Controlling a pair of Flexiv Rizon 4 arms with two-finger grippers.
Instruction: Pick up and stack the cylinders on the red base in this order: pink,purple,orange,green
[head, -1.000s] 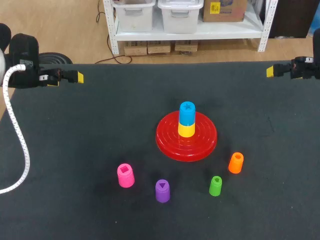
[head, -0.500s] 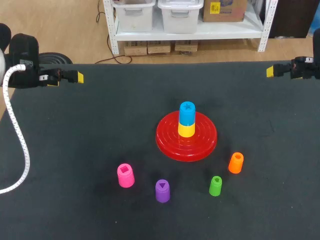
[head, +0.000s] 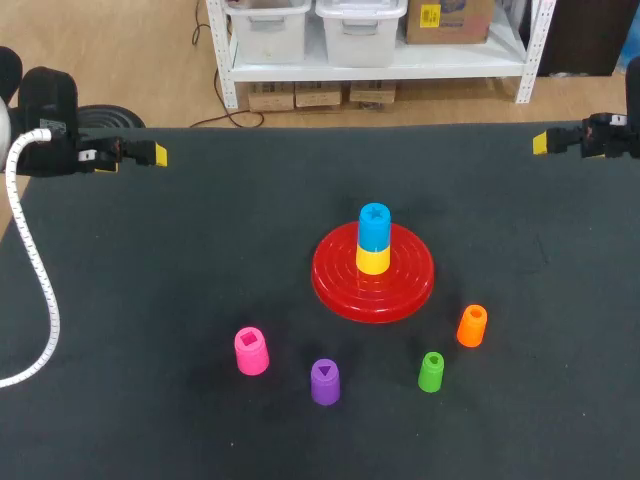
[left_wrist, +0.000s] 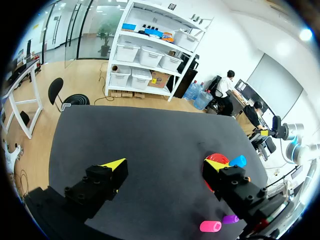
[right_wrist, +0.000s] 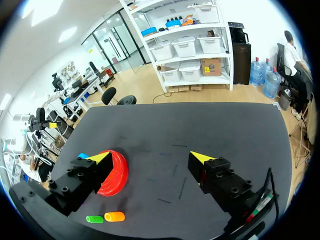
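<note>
The red base lies mid-table with a yellow cylinder on it and a blue cylinder on top. In front of it stand the pink cylinder, purple cylinder, green cylinder and orange cylinder. My left gripper hangs at the far left edge, open and empty, far from the cylinders. My right gripper hangs at the far right edge, open and empty. The left wrist view has the pink cylinder beside its gripper. The right wrist view has the orange cylinder near its gripper.
The dark table spreads wide around the base. A white cable from my left arm loops over the table's left side.
</note>
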